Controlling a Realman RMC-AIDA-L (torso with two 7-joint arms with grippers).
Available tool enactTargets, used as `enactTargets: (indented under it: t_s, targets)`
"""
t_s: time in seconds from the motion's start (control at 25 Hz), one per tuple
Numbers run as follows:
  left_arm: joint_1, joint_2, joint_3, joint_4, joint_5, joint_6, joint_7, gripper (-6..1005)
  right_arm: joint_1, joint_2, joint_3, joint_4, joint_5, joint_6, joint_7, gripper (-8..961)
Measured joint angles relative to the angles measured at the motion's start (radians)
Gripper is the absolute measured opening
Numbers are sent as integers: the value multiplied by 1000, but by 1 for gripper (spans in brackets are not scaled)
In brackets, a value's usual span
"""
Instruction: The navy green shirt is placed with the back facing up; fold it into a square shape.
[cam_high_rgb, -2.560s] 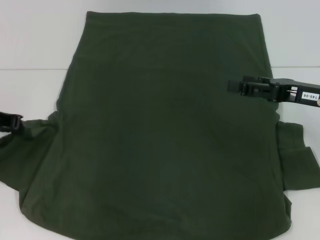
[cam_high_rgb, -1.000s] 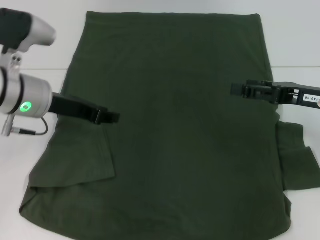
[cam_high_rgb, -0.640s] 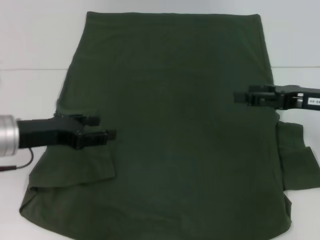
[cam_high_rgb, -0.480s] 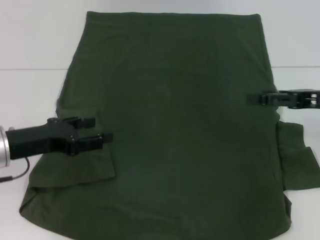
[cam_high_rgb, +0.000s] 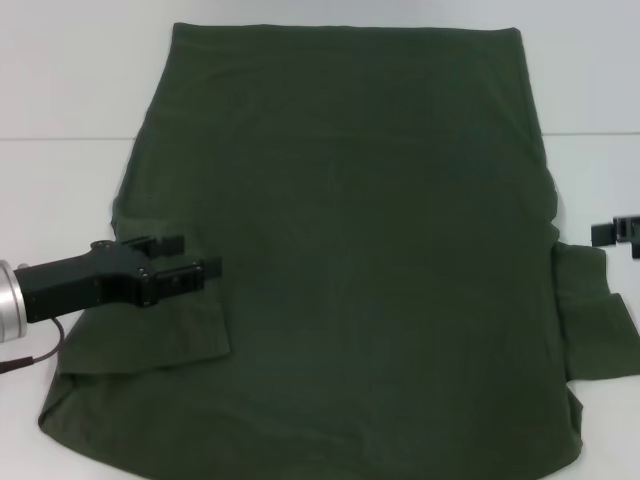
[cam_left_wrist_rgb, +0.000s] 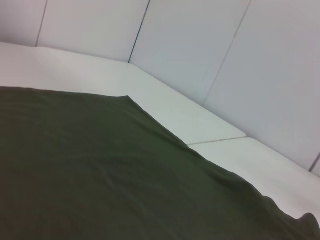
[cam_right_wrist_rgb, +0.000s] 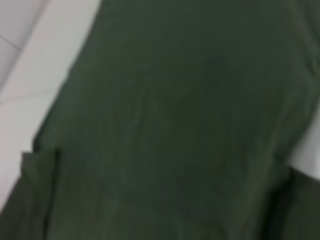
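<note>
The large dark olive-green knit T-shirt (cam_high_rgb: 350, 250) lies spread flat, plain back up, over most of the white table (cam_high_rgb: 60, 180). Its straight hem runs along the far edge and the shoulders reach toward the near edge. On the robot's left the short sleeve (cam_high_rgb: 150, 320) is folded inward onto the body of the shirt, its edge forming a vertical crease. On the right the other sleeve (cam_high_rgb: 595, 315) lies spread out on the table — not folded in.

The black left gripper (cam_high_rgb: 185, 267), on a black body with a silver wrist, reaches in from the left edge and sits low over the folded-in sleeve, its two fingers wide apart with nothing between them. The black right gripper (cam_high_rgb: 615, 232) shows only as a tip at the right edge, just off the cloth above the spread sleeve — whether its fingers are apart or together cannot be told.

The left wrist view shows the shirt's edge against the table and a pale panelled wall (cam_left_wrist_rgb: 200, 50).
</note>
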Motion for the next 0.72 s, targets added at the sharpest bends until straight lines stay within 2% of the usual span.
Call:
enactTargets:
  t_s: [0.36, 0.56, 0.72]
  targets:
    - [-23, -3, 1, -3, -1, -4, 1, 766, 1, 10, -13, 15, -108, -4, -12, 938]
    - [-32, -4, -3, -21, -3, -4, 2, 766, -3, 15, -54, 41, -130, 64, -23, 931]
    - [-34, -4, -5, -23, -4, -10, 2, 766, -3, 29, -73, 49, -143, 115, -62, 926]
